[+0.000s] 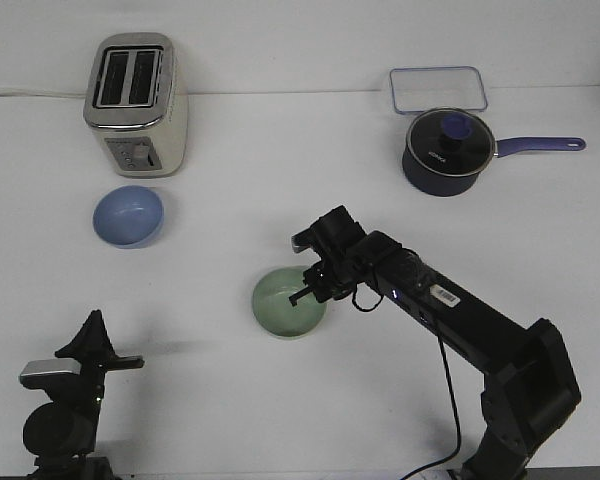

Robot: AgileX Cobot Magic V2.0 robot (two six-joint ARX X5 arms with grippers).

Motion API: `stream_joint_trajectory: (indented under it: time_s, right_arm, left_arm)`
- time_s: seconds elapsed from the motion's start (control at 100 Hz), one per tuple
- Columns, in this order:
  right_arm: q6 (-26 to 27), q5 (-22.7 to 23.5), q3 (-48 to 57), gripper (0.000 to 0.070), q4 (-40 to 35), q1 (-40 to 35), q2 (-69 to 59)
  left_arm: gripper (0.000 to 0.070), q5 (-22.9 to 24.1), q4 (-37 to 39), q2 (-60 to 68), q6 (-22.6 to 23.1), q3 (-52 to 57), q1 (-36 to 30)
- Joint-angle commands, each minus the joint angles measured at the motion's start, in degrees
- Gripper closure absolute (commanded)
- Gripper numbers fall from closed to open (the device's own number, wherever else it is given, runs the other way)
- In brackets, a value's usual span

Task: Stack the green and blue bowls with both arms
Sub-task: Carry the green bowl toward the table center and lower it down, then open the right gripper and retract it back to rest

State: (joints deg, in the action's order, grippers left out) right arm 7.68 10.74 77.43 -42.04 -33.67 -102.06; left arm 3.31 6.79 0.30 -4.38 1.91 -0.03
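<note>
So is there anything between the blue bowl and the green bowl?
No. In the front view, only bare white table lies between the blue bowl and the green bowl.

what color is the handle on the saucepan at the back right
Purple. The saucepan handle shows best in the front view, sticking out to the right.

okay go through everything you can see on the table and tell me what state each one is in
green bowl: upright, right gripper reaching into it
blue bowl: upright, empty, standing alone
toaster: slots empty
saucepan: lid on
clear container: looks empty
left gripper: away from both bowls, jaws shut
</note>
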Motion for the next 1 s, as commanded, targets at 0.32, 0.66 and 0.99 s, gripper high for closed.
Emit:
stream_joint_trajectory:
  time_s: [0.32, 0.66, 0.99]
  right_arm:
    - [2.2, -0.2, -0.5, 0.0341, 1.8, -1.3, -1.3]
    - [4.3, -0.1, -0.5, 0.0041, 2.4, -1.3, 0.8]
    - [3.5, -0.4, -0.4, 0.0042, 1.4, 3.2, 11.0]
  left_arm:
    - [0.0684, 0.3, 0.6, -0.1, 0.5, -1.1, 0.0]
    - [0.0684, 0.3, 0.6, -0.1, 0.5, -1.1, 0.0]
    - [0.0684, 0.3, 0.6, -0.1, 0.5, -1.1, 0.0]
